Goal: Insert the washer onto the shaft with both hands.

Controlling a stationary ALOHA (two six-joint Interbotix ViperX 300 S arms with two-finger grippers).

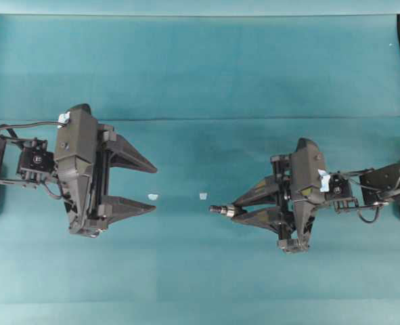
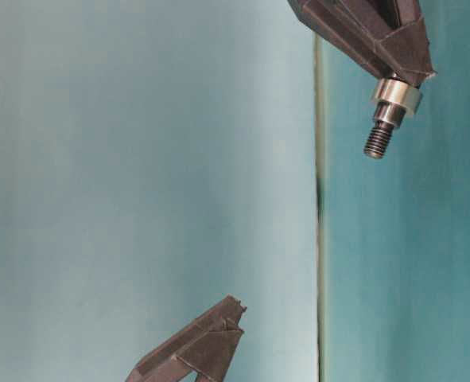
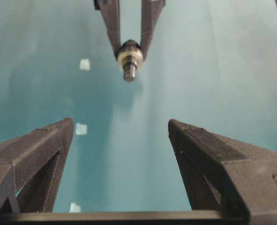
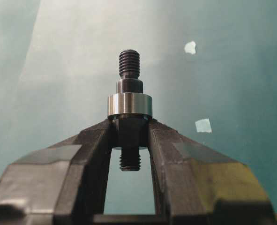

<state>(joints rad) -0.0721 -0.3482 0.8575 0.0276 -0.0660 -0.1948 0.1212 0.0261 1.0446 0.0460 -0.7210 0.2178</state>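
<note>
Closest to the right wrist lens, the right gripper (image 4: pixel 129 136) has its two black fingers pinched on the shaft (image 4: pixel 129 84), which stands out past the fingertips with its threaded end pointing away. A bright silvery ring, the washer (image 4: pixel 129 104), sits around the shaft just beyond the fingertips, resting against them. A second threaded stub of the shaft shows in the gap behind the fingers; how far it runs back is hidden by the gripper body.

From overhead, the right gripper (image 1: pixel 237 210) holds the shaft (image 1: pixel 218 209) level above the teal cloth (image 1: pixel 200 68), pointing toward the left gripper (image 1: pixel 149 184), which stands well apart with its fingers spread wide and nothing between them. The washer is too small to separate from the shaft's collar in that view. Two pale tape scraps (image 1: pixel 153 196) lie on the cloth between the grippers.

The table-level view is turned sideways and cuts off both arms: only one finger of the left gripper shows at the bottom edge, and the right fingertips with the washer (image 2: pixel 396 96) at the top.

The left wrist view is blurred at the far shaft.
</note>
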